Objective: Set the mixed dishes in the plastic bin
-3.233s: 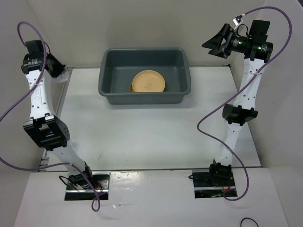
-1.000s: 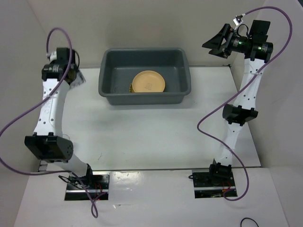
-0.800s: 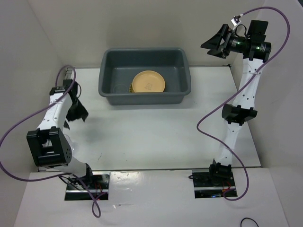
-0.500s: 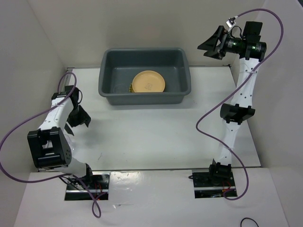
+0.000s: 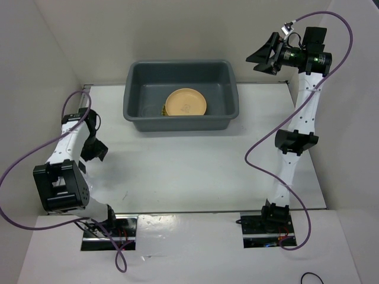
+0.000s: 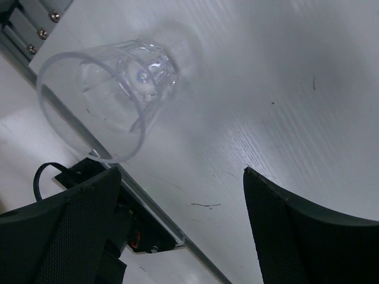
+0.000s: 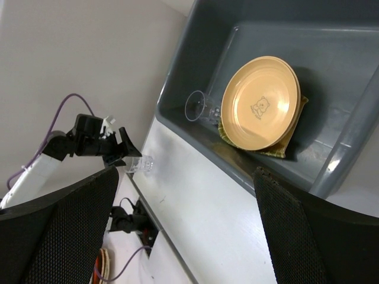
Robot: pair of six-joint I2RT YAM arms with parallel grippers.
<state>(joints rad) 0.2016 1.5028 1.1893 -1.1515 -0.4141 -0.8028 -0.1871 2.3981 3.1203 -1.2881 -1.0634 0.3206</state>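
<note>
Orange-yellow plate [image 7: 259, 102], pale centre mark, in grey bin [image 5: 177, 122]; left pincer [image 6: 179, 177] and right pincer [image 7: 186, 171] wide.

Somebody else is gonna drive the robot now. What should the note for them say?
The left gripper is open and empty, facing a clear cup near the left edge of the table.
The right gripper is open and empty, raised to the right of the bin.
Done: a plate lies on the tray in the bin, with another cup beside them.
Left: probably the cup on the table. No second plate shows.
</note>
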